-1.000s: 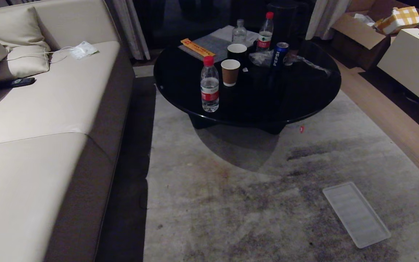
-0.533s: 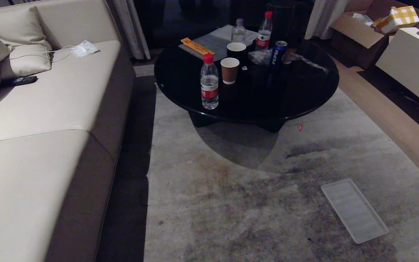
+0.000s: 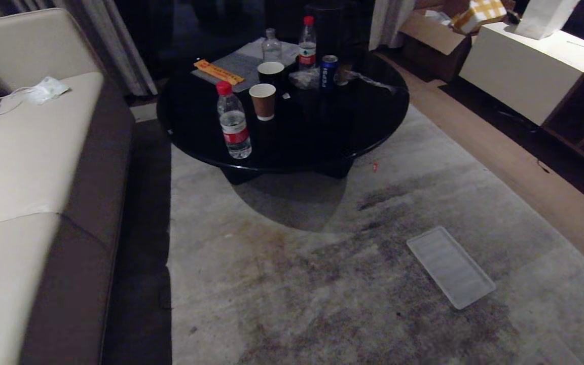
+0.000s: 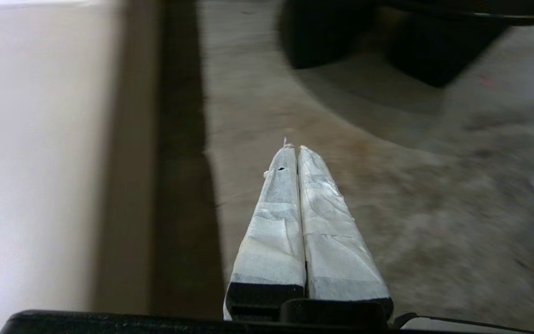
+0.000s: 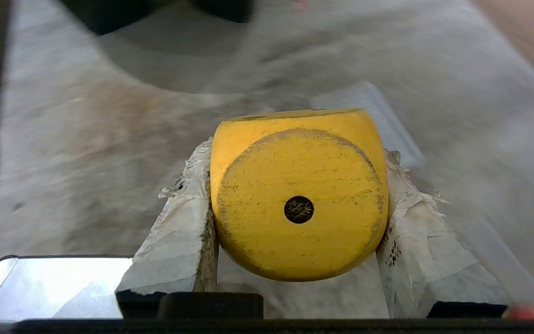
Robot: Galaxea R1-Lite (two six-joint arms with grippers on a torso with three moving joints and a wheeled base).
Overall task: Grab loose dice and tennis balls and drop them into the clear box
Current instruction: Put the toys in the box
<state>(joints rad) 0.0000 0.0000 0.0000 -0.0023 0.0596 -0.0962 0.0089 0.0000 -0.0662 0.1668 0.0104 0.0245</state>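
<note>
Head view: whole scene has slid toward the left since a second ago. Sofa (image 3: 23, 167) now fills less of the frame, and the cabinet (image 3: 520, 71) with its open shelves has come into sight on the right. Everything shifted together, so the camera turned; nothing on the rug (image 3: 322, 263) moved. Flat ribbed clear lid (image 3: 450, 266) lies near the rug's right edge. Round black tabletop (image 3: 292, 132) carries bottles, cups, a blue can, an orange strip on a grey pad and a plastic wrapper. An edge of the clear box shows at the lower right, no tennis balls in sight. Neither arm visible here.

Left wrist view: left gripper (image 4: 296, 150) closed, fingers pressed together, empty, over the rug beside the sofa edge.

Right wrist view: right gripper (image 5: 295, 195) clamped on the yellow die (image 5: 298, 195), one-pip face toward the camera, carried above the rug.

Judgement: robot is turning toward the box; drop-off not yet possible.
</note>
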